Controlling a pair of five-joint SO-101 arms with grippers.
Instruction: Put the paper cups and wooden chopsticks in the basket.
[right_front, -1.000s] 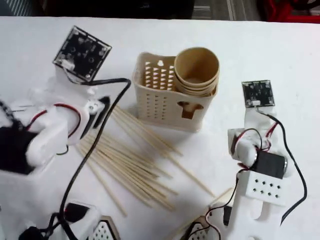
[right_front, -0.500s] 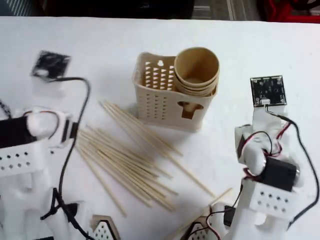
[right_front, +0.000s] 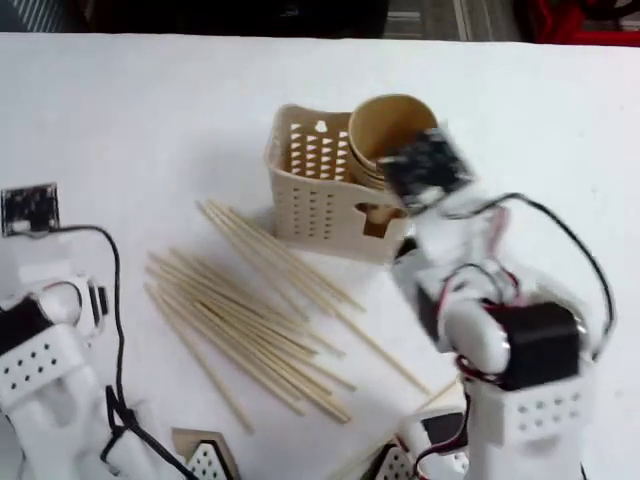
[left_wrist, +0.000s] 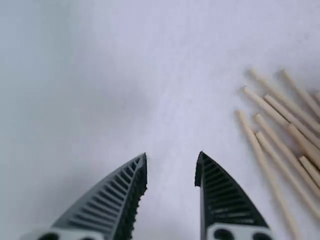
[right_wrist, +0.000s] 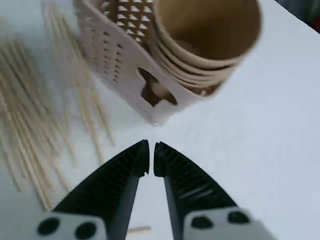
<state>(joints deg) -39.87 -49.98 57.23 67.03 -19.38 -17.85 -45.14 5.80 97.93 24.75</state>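
A cream perforated basket (right_front: 325, 195) stands mid-table with a stack of brown paper cups (right_front: 392, 140) inside it. The right wrist view has the basket (right_wrist: 117, 55) and the cups (right_wrist: 207, 35) close ahead. Wooden chopsticks (right_front: 255, 310) lie spread on the table in front of the basket and to its left. My right gripper (right_wrist: 151, 159) is shut and empty, low over bare table just short of the basket's front corner. My left gripper (left_wrist: 171, 172) is open and empty above bare table, with chopstick ends (left_wrist: 280, 135) off to one side.
The right arm (right_front: 480, 300) stands over the table right of the pile, its wrist board near the cups. The left arm (right_front: 40, 330) sits at the near left edge. One stray chopstick (right_front: 435, 393) lies by the right arm's base. White table (right_front: 150, 110) stretches behind.
The left arm has pulled back from the chopstick pile to the near left edge. The right arm has swung in toward the basket, its wrist now close to the cups.
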